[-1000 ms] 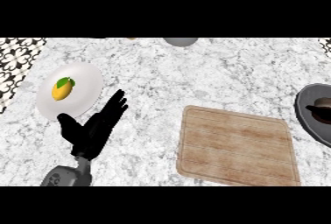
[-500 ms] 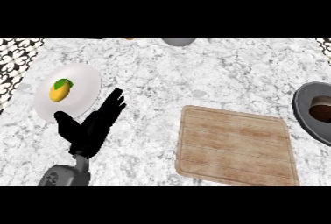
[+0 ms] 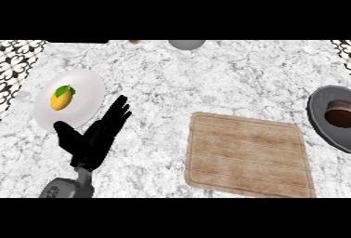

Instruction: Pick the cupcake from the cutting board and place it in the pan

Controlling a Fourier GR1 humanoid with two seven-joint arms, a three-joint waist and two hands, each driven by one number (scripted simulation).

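Nearest, one rectangular wooden cutting board (image 3: 247,155) with rounded corners and a grooved edge, lying bare on the speckled marble counter (image 3: 205,79). To the left, one black left hand (image 3: 93,137), open, fingers straight, resting near one smooth white round plate (image 3: 82,100) bearing one yellow-orange fruit (image 3: 61,97) with a green leaf. At the right edge, one grey round pan (image 3: 319,116) holding one brown cupcake (image 3: 339,116), partly cut off. Farthest, a grey round object (image 3: 186,44).

The cutting board (image 3: 247,155) lies flat with bare desk (image 3: 205,79) all around it. The left hand (image 3: 93,137) stands beside the white plate (image 3: 82,100), and the pan (image 3: 322,116) sits at the right edge.
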